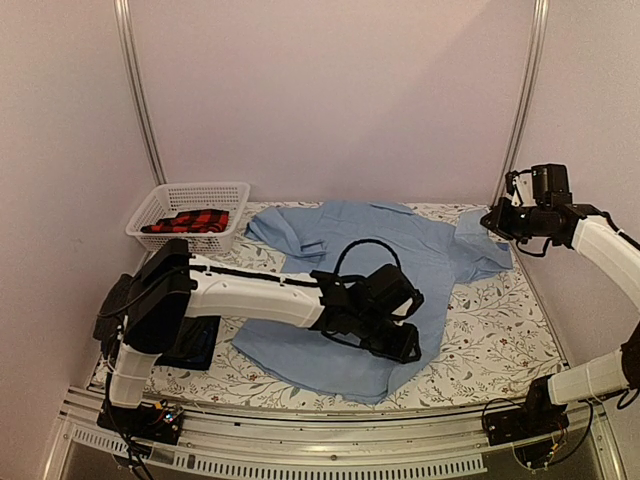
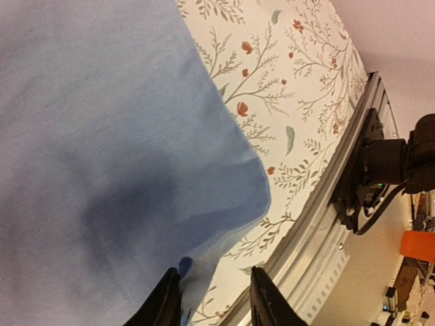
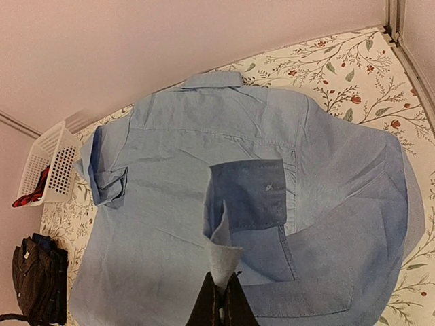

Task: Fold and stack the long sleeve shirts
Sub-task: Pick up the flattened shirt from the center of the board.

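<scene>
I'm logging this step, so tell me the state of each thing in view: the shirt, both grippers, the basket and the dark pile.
Light blue shirt: spread flat, unfolded, one sleeve lifted.
Right gripper: shut on the sleeve.
Left gripper: open, over the shirt's near corner.
White basket: upright, holding red plaid cloth.
Dark clothes: folded, beside the shirt.

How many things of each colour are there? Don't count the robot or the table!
blue shirt: 1
white basket: 1
red checked cloth: 1
dark folded pile: 1
Total: 4
</scene>
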Tool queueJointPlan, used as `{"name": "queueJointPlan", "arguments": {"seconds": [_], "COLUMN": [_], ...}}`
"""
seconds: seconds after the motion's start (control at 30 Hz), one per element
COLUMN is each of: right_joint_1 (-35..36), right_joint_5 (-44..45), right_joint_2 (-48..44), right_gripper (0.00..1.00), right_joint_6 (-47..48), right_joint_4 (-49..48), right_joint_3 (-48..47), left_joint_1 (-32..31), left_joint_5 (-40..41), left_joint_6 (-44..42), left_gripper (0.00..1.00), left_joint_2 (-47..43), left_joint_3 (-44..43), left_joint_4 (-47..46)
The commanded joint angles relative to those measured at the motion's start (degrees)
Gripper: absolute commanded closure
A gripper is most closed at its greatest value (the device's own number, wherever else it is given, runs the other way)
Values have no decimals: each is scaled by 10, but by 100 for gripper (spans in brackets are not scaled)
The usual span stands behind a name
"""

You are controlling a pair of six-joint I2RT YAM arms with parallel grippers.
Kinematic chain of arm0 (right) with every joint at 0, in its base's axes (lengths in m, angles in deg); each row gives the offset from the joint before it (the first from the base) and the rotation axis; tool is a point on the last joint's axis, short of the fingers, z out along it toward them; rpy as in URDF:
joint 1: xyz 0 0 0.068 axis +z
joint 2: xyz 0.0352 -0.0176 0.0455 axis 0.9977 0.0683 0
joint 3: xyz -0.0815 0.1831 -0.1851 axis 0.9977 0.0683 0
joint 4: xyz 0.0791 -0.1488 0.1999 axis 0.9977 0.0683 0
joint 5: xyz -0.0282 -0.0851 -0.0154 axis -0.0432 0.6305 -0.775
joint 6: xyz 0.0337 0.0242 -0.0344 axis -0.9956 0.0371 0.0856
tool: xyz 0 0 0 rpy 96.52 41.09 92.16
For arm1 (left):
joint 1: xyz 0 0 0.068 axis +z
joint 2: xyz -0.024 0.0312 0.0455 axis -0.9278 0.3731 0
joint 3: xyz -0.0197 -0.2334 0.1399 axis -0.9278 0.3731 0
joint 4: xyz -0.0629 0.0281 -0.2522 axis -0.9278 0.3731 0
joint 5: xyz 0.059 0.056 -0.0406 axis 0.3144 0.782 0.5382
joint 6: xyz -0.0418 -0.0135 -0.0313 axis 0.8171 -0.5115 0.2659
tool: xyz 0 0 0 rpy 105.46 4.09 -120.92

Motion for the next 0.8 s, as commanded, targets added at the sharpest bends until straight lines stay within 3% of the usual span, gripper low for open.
{"name": "queueJointPlan", "arguments": {"seconds": [0.0,0.27,0.47,0.63,0.77], "right_joint_1": [4,4,4,4,4], "right_joint_5": [17,28,33,38,39], "right_joint_2": [-17,-15,-17,-25,-31], "right_gripper": [100,100,100,100,100], "right_joint_6": [6,14,20,22,19], "right_joint_4": [16,25,35,42,40], "right_joint_3": [-19,-20,-23,-17,-7], "left_joint_1": [-28,-40,-60,-76,-79], "left_joint_5": [-41,-24,28,35,50], "left_joint_6": [-35,-65,-85,-83,-73], "left_gripper": [62,62,58,57,64], "left_joint_2": [9,69,129,135,141], "left_joint_3": [-45,-139,-263,-281,-283], "left_joint_4": [-29,65,189,195,198]}}
